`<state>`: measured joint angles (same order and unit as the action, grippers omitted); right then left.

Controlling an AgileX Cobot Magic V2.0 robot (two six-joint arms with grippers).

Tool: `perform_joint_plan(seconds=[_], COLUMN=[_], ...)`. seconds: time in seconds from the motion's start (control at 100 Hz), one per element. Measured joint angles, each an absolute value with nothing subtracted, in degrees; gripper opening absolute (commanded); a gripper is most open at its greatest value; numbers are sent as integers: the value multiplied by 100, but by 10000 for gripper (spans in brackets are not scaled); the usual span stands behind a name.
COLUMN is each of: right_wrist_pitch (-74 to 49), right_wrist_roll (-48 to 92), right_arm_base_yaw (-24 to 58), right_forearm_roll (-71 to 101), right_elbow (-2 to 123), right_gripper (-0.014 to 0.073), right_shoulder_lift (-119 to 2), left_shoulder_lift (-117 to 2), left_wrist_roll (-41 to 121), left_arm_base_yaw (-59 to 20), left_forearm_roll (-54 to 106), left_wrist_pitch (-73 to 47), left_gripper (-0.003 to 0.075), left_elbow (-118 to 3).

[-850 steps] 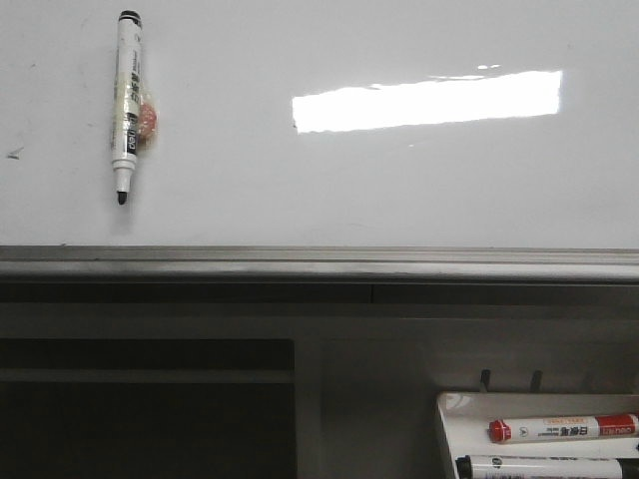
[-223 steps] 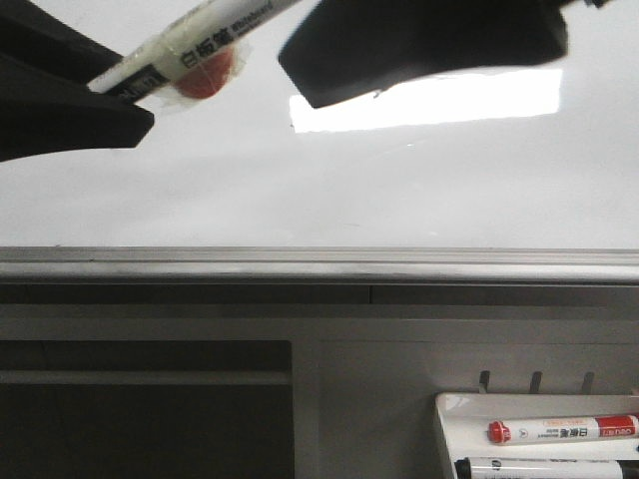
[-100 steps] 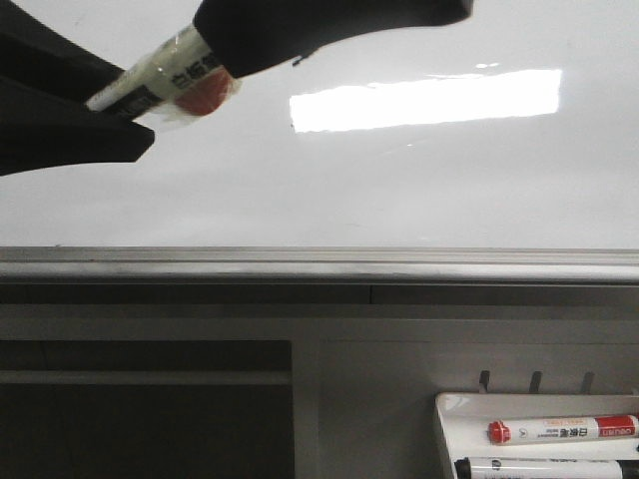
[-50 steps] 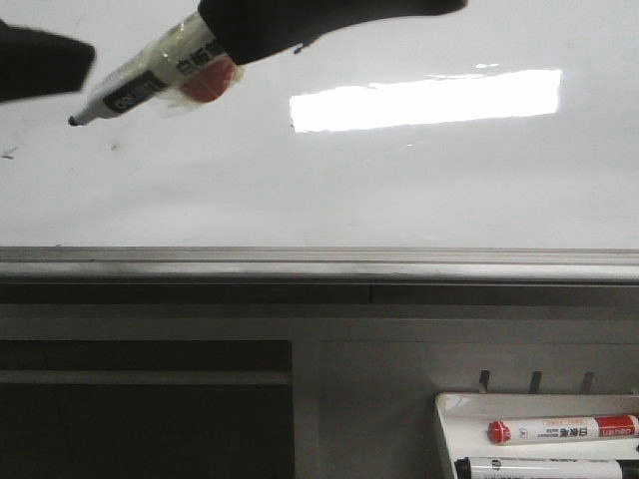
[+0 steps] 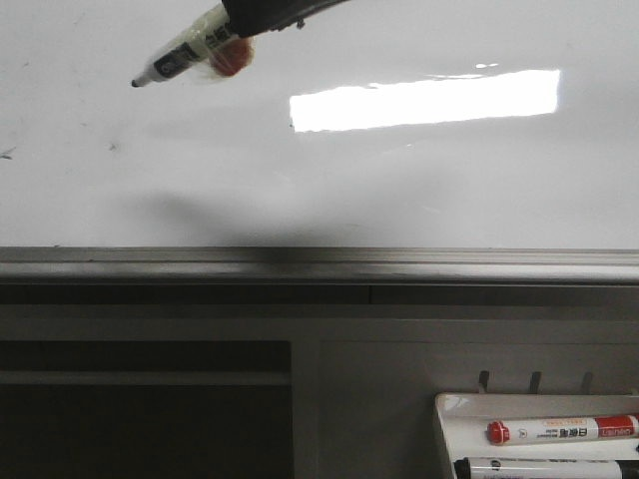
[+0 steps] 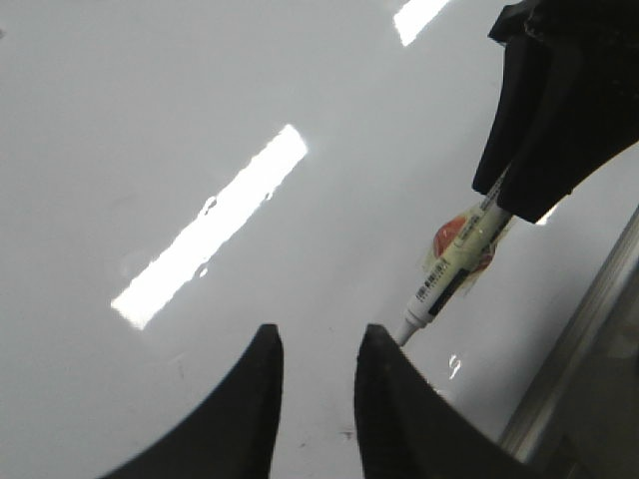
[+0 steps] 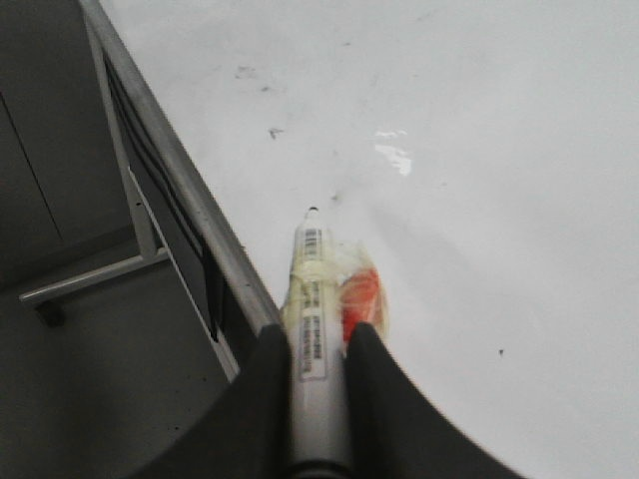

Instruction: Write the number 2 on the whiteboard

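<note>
The whiteboard point(image 5: 399, 190) fills the upper front view, glossy white with faint smudges; the number 2 is not in view on it. My right gripper point(image 5: 270, 12) enters from the top edge, shut on a white marker point(image 5: 190, 52) with a red blob taped to it. The marker's black tip point(image 5: 135, 83) points left, just above the board. In the right wrist view the fingers point(image 7: 275, 349) clamp the marker barrel point(image 7: 315, 299) over the board point(image 7: 499, 150). In the left wrist view my left gripper point(image 6: 318, 344) stands open and empty over the board point(image 6: 150, 150), beside the marker point(image 6: 454, 279).
A grey metal strip point(image 5: 319, 264) runs along the board's near edge. Below it at the right, a white tray point(image 5: 449, 409) holds a red-capped marker point(image 5: 564, 430) and a black-capped one point(image 5: 539, 467). A dark open shelf lies at the lower left.
My left gripper let go of the marker's tip end and left the front view to the left. The right gripper has carried the marker up and to the right.
</note>
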<state>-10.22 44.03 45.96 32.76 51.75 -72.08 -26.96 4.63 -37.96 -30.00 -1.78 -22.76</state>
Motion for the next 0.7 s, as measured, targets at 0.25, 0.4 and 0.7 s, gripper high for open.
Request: perform_joint_plan(seconds=[0.25,0.4,0.7], right_wrist_pitch=[-1433,-1558,-1532], right_wrist_roll=[4393,4393,4393], right_arm_base_yaw=[4309,4306,4285], right_forearm_roll=[3318,3318,3318], right_elbow=[5736,5820,5911], right_gripper=[-70,-70,-70], right_shoulder_lift=[-7706,-7833,-8064], left_shoulder_lift=[-2696,-2696,-2696], left_wrist_roll=[463,463,463], left_arm_base_yaw=[-3194,-2895,-2722], left_forearm_roll=[-2477,-2312,-2266], left_wrist_pitch=[-168,46,179], left_gripper=[131,131,131], left_elbow=[-2276,-2276,-2276])
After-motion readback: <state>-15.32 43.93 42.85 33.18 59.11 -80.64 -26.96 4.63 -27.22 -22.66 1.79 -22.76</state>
